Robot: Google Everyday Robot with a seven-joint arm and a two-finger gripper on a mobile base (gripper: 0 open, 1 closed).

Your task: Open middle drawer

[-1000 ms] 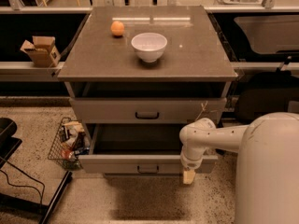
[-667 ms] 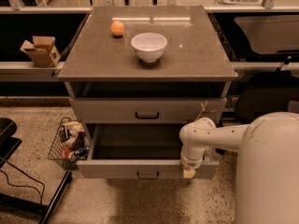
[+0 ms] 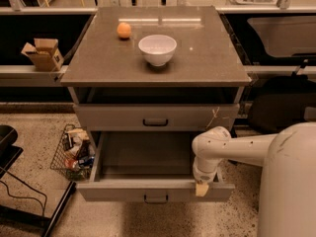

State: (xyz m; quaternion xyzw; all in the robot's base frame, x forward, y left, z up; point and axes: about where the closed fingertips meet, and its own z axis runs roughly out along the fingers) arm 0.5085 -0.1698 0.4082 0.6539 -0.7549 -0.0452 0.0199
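The middle drawer (image 3: 123, 191) is pulled far out of the grey cabinet, and its empty inside shows from above. Its plain grey front faces me, with the small black bar handle (image 3: 156, 199) at its centre. My gripper (image 3: 201, 187) hangs from the white arm (image 3: 217, 149) and sits at the top rim of the drawer front, right of the handle. The taller top drawer (image 3: 113, 116), with a whitish scratch mark near its right end, is closed. The lowest drawer is hidden under the open one.
A white bowl (image 3: 157, 49) and an orange (image 3: 124, 30) sit on the cabinet top (image 3: 212, 58). A wire basket of items (image 3: 74, 152) stands on the floor left of the cabinet. A cardboard box (image 3: 43, 53) is on the left shelf. A black frame (image 3: 29, 211) is at lower left.
The middle drawer has slid farther out towards me. My gripper has moved out with its front rim.
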